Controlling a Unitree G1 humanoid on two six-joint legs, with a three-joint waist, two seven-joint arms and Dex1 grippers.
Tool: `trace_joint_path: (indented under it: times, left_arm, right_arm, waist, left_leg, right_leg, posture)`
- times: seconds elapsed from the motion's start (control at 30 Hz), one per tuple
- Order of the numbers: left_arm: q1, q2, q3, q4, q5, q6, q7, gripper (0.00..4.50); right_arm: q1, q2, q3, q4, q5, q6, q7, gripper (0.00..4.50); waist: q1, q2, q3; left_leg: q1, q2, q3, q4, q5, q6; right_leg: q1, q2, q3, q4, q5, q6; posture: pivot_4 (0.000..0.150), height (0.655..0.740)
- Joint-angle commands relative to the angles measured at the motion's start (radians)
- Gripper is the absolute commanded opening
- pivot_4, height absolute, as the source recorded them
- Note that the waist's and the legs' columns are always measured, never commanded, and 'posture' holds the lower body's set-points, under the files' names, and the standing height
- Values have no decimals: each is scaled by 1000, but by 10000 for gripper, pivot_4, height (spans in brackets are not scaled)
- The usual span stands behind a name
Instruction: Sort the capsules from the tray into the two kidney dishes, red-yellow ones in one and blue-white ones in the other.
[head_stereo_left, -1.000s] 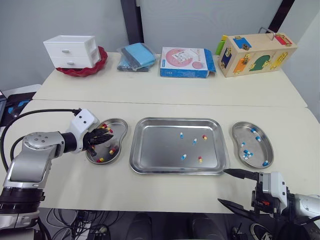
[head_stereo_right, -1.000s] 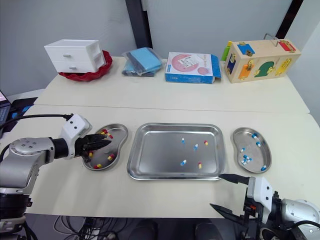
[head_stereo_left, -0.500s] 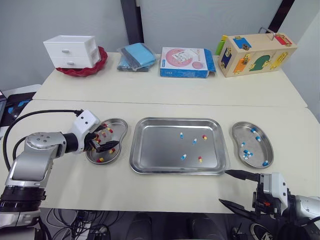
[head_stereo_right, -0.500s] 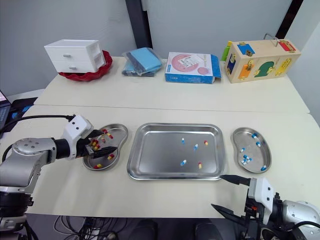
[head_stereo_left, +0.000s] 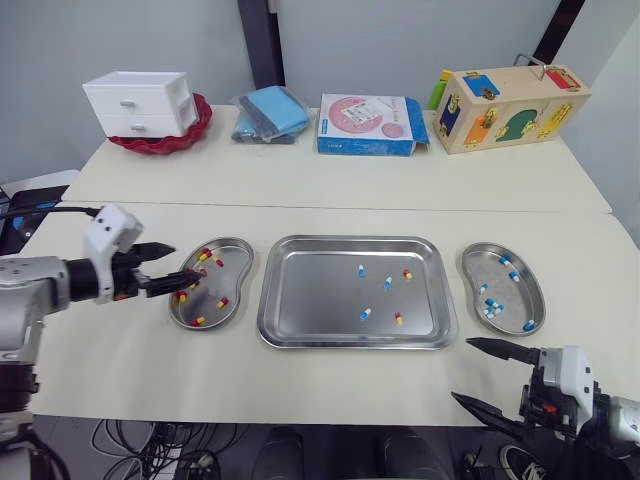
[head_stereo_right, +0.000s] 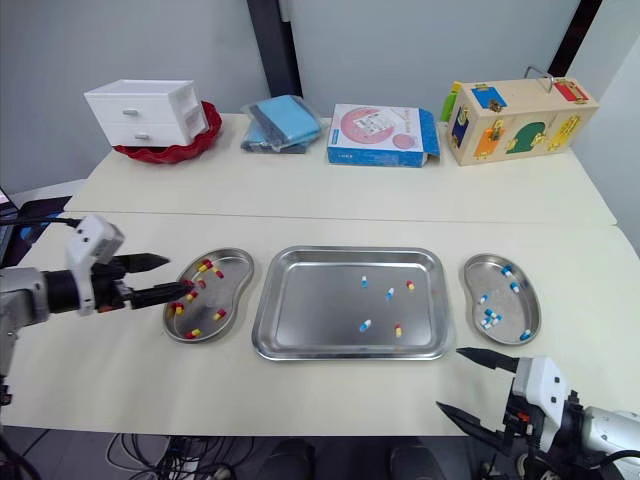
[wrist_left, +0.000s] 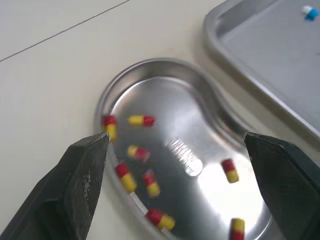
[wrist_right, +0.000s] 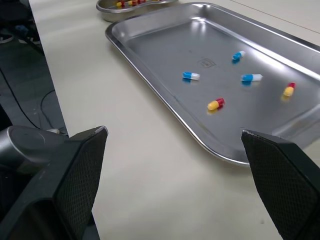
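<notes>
Red-yellow capsules (wrist_left: 141, 120) lie scattered in the left kidney dish (head_stereo_left: 243, 250). The left gripper (head_stereo_left: 188, 260) hung over that dish half a second ago. It now sits drawn back toward the dish's outer side, tips about at the rim, jaws spread and empty. Reads as a drop just made: one more red-yellow delivered, arm clearing. Tray (head_stereo_left: 310, 290) at mid table (head_stereo_left: 330, 190) holds five pieces: three blue-white capsules (head_stereo_left: 366, 314) and two red-yellow. Right kidney dish (head_stereo_left: 520, 300) carries blue-white ones only. Right gripper (head_stereo_left: 460, 368) sits low at the table's near edge, off the tray's near right corner. Its jaws are wide with nothing in them, and its place is barely altered. Judgement: sorting is well along but unfinished. Next pick comes from the tray, and either arm is free to take it.
</notes>
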Motion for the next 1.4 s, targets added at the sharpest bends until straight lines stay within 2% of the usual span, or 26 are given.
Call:
trace_joint_path:
  times: [0.03,0.37,0.57,0.97,1.2,1.4]
  left_arm:
    - [-7,46,26,94,30,-80,-19,44707]
    - [-111,118,2,457,144,-292,0,44707]
    - [-149,114,-15,536,173,-343,-7,44707]
    - [-117,104,-4,510,165,-357,-19,44707]
    - [-139,91,-11,423,141,-323,-61,44707]
    - [-46,68,-5,124,36,-207,-160,44707]
  right_arm:
    - [17,-5,-45,-7,20,-13,12,45000]
    - [59,17,-51,68,-18,-69,46,45000]
    - [53,29,-32,76,-30,-90,41,45000]
    - [45,21,-38,84,-20,-95,65,45000]
    - [44,36,-22,44,-8,-71,40,45000]
    - [30,21,-39,-9,13,-28,12,45000]
  waist:
    - [0,0,0]
    - [-1,0,0]
    - [-2,0,0]
    - [-2,0,0]
    - [-1,0,0]
    - [-1,0,0]
  left_leg:
    - [0,0,0,0,0,0]
    - [0,0,0,0,0,0]
    - [0,0,0,-1,0,0]
    - [0,0,0,-1,0,0]
    - [0,0,0,0,0,0]
    - [0,1,0,0,0,0]
  right_leg:
    - [0,0,0,0,0,0]
    - [0,0,-1,0,0,0]
    - [-1,0,-1,1,0,0]
    - [-1,0,-1,1,0,0]
    - [-1,0,-1,1,0,0]
    - [-1,0,-1,1,0,0]
  posture:
    - [1500,7400]
    - [1500,7400]
    - [1500,7400]
    - [1500,7400]
    - [1500,7400]
    - [1500,7400]
